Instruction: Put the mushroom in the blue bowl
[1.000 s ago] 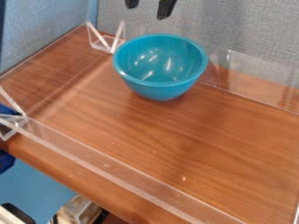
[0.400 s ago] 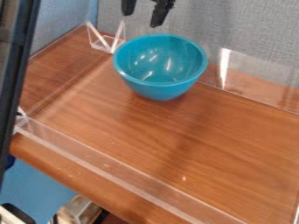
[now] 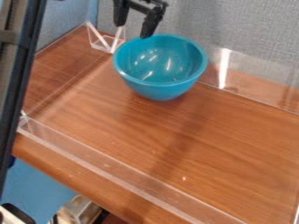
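Wooden surface (image 3: 140, 157) against a grey textured wall (image 3: 257, 31)
Clear panels (image 3: 100, 166) edge the wood; light glints off the rear one; a blue area (image 3: 45, 191) shows below.

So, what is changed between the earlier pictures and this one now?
The open gripper has come lower at the top of the picture, near the back rim of the blue bowl, and the black arm has swung further into view at the left. Nothing was visibly grasped or released. The bowl and wooden table stayed as they were.
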`<state>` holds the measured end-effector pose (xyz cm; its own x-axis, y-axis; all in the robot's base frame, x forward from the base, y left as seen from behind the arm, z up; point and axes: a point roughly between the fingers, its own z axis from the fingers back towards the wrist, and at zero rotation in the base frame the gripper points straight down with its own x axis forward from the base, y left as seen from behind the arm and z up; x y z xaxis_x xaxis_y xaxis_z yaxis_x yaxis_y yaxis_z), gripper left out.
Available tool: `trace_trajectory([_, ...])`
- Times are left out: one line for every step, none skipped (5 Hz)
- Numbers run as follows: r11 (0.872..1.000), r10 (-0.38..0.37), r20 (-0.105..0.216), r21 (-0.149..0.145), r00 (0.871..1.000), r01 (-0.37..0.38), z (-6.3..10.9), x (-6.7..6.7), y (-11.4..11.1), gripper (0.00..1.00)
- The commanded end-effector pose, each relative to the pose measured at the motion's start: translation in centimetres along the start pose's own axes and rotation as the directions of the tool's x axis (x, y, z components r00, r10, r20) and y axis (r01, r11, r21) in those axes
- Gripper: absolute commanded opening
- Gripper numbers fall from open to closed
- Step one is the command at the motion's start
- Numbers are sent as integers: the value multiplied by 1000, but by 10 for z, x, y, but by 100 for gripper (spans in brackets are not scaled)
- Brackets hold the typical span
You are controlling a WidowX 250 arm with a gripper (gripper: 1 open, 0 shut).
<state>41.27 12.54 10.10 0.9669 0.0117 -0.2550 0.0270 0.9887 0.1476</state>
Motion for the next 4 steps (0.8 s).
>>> trace_trajectory([1000, 25, 47, 8, 999, -26, 10, -2, 16, 100])
trace_trajectory([1000, 24, 35, 3, 999, -24, 2, 0, 21, 100])
trace_trajectory([1000, 22, 33, -2, 999, -22, -6, 0, 22, 100])
trace_trajectory([1000, 20, 33, -5, 999, -20, -11, 0, 24, 100])
